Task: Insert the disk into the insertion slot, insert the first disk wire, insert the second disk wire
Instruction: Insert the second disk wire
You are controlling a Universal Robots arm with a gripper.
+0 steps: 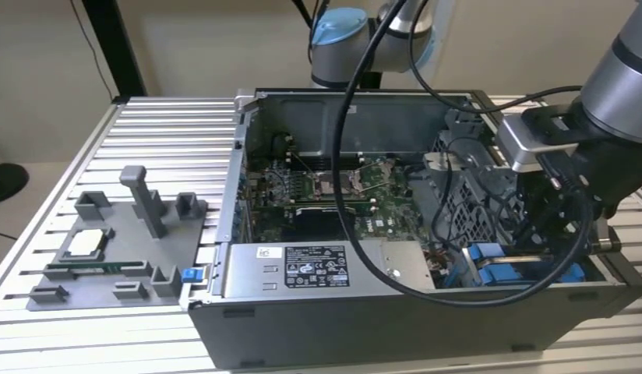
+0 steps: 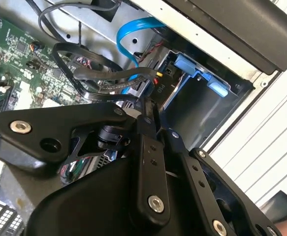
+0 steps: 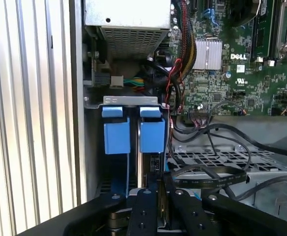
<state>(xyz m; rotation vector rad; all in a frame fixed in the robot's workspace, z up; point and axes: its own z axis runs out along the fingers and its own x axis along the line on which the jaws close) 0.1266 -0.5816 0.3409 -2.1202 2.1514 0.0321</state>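
The gripper (image 3: 160, 196) sits low in the case corner over the slot (image 3: 133, 105), its jaws drawn nearly together on a thin dark edge; whether that is the disk or a wire plug I cannot tell. Blue carrier tabs (image 3: 152, 133) stand in the bay. A drive is stiff, heavy and shock-sensitive, so hold its frame; wires (image 3: 207, 172) flex, so grip the plug
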